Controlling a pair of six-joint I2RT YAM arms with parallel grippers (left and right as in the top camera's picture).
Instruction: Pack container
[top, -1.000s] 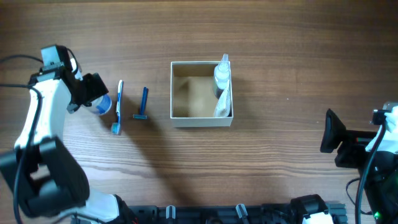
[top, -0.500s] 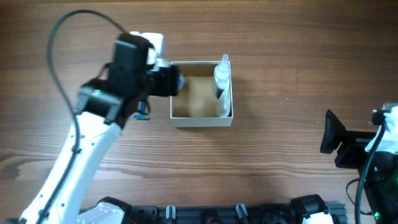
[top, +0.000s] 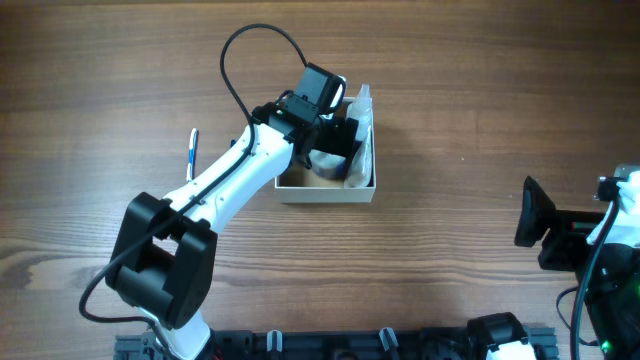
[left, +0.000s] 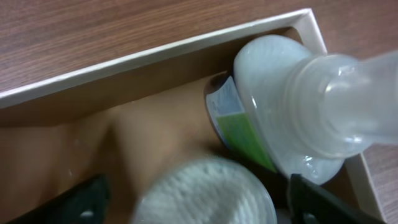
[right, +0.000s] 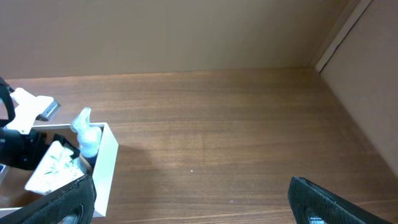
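The container (top: 325, 197), a square shallow box with white walls and a tan inside, sits mid-table; it also shows in the left wrist view (left: 155, 56) and the right wrist view (right: 106, 168). My left gripper (top: 335, 140) is inside it, opening around the small white-lidded jar (left: 205, 193), whose lid fills the space between the fingers (left: 199, 208). A clear white bottle (left: 292, 106) with a green label stands upright by the box's right wall, with a plastic packet (top: 362, 165) beside it. My right gripper (top: 528, 225) is open and empty at the far right (right: 193, 211).
A blue toothbrush (top: 193, 150) lies on the table left of the box, partly under my left arm. A cable loops above the left arm (top: 250, 50). Bare wood lies between the box and my right gripper.
My left arm has carried the jar from the table's left side rightwards, over the box wall and down into the box. The right arm has not moved.
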